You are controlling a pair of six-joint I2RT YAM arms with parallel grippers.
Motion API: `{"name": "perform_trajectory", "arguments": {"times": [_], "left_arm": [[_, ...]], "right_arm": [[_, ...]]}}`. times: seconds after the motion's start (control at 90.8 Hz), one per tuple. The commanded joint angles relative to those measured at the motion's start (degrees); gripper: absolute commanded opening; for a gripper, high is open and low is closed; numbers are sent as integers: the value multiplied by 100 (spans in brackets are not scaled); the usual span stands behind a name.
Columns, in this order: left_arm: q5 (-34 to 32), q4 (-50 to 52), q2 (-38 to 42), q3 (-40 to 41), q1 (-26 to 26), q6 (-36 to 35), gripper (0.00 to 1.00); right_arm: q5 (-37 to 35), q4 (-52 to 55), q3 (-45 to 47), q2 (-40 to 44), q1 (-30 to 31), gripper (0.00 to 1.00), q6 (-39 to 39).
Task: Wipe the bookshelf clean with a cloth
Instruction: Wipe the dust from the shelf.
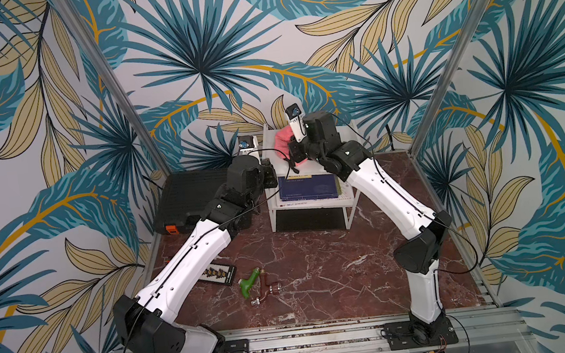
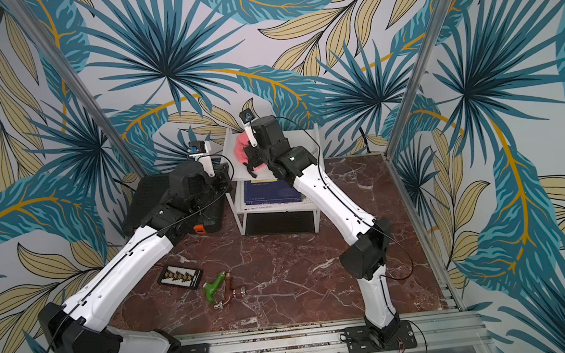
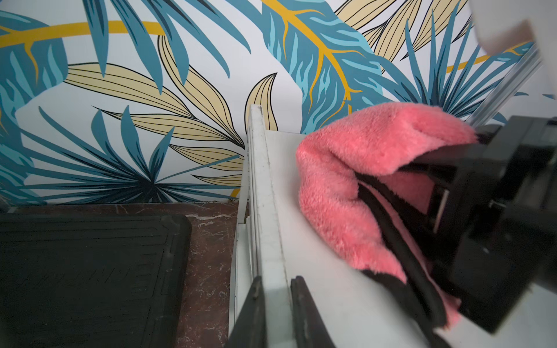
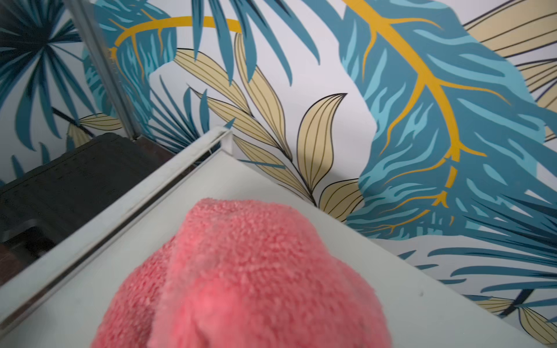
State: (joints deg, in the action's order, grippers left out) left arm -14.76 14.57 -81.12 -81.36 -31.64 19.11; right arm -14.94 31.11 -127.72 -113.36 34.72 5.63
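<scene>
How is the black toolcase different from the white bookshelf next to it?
The toolcase is black and ribbed; the bookshelf is white and smooth. The toolcase lies flat and low; the bookshelf stands taller on thin legs. The bookshelf has a pink cloth on top and a blue book below; the toolcase shows no load. Both sit on the marble table by the back wall.

White 2-tier bookshelf [image 1: 313,206], upright at the table's 12 o'clock; pink dark-trimmed cloth [image 1: 282,141] bunched on its top.
</scene>
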Motion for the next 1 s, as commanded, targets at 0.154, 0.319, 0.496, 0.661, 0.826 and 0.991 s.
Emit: {"name": "perform_trajectory", "arguments": {"times": [0.154,0.319,0.496,0.661,0.826,0.991], "left_arm": [[669,-133,330,354,181,34,0],[816,-185,238,340,178,114,0],[1122,-383,136,382,117,213,0],[1251,-642,144,478,70,74,0],[1084,-762,233,562,78,33,0],[602,-766,338,703,77,-33,0]], "right_arm": [[-557,262,2078,1386,-1424,0,-377],[726,507,850,119,-1140,0,-596],[1578,1359,-1772,-1619,-578,0,-462],[1952,2590,-3799,-2422,-19,0,543],[1794,3952,-4025,-2159,223,0,1159],[1524,4386,-4028,-1748,221,0,1525]]}}
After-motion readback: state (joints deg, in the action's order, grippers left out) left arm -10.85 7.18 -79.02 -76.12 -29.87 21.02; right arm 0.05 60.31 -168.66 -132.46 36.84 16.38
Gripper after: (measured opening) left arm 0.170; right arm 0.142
